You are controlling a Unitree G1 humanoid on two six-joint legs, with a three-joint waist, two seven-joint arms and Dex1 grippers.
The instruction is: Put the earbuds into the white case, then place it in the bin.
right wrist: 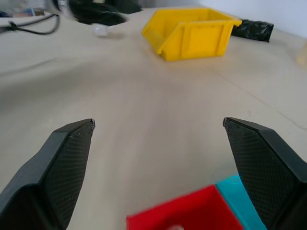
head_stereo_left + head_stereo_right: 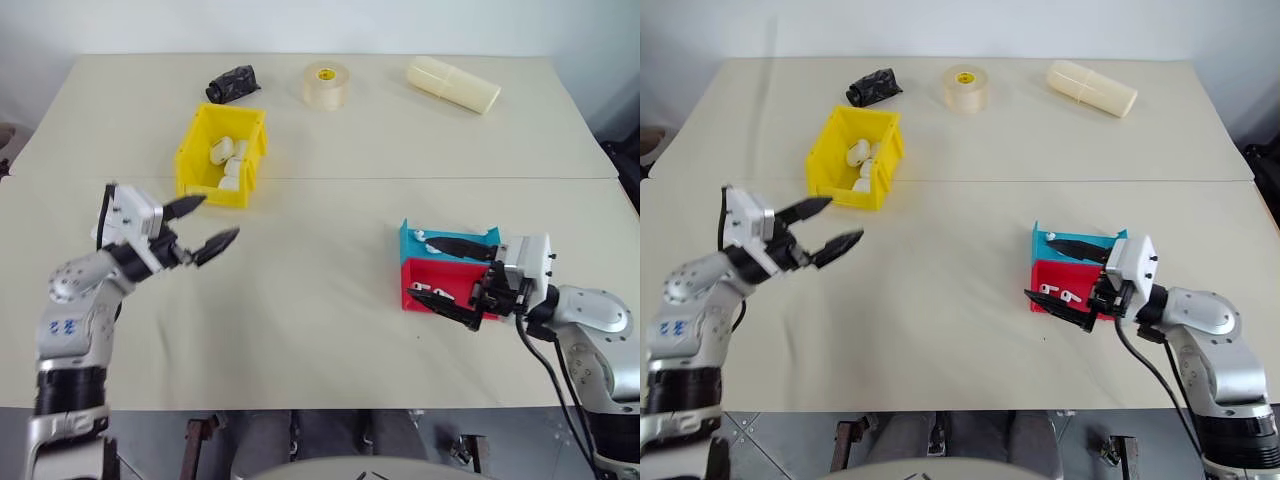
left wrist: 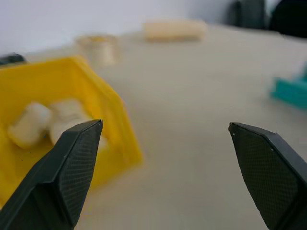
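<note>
Bin [image 2: 222, 155]: at 11 o'clock, several white cases [image 2: 228, 160] inside.
Left gripper [image 2: 203, 226]: wide open, empty.
Right gripper [image 2: 449, 274]: wide open, empty, over trays [image 2: 428, 272].

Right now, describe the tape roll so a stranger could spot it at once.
Look along the far edge of the table. The tape roll stands between a crumpled black bag and a pale cylinder. It alone is a cream ring with a yellow core.

Head views overlook the table [image 2: 330, 300]; wrist views skim it.
</note>
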